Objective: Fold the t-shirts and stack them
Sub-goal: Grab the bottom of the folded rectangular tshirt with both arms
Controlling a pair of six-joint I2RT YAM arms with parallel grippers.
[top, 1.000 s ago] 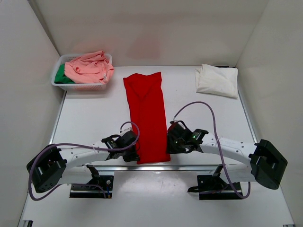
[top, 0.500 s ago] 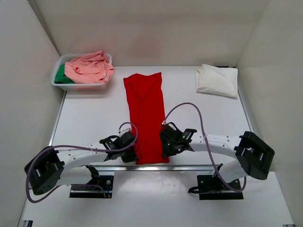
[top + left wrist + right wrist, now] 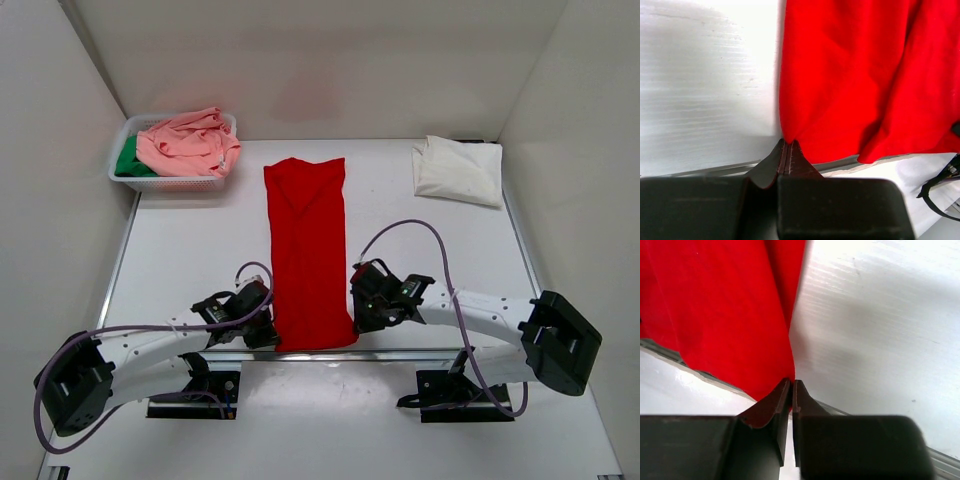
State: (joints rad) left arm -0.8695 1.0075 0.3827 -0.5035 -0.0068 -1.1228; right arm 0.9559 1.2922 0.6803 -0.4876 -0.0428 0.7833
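The red t-shirt (image 3: 310, 250) lies as a long narrow strip down the middle of the table, its near end at the front edge. My left gripper (image 3: 268, 330) is shut on its near left corner (image 3: 790, 135). My right gripper (image 3: 358, 318) is shut on its near right corner (image 3: 785, 375). The cream-white t-shirt (image 3: 459, 170) lies folded at the back right. The salmon-pink t-shirt (image 3: 190, 142) and the green t-shirt (image 3: 127, 160) sit in the basket.
The white mesh basket (image 3: 175, 183) stands at the back left corner. White walls close in the table on three sides. The table's front edge (image 3: 320, 352) runs just in front of both grippers.
The left gripper has moved slightly to the left, with the shirt's near end pulled a little wider.
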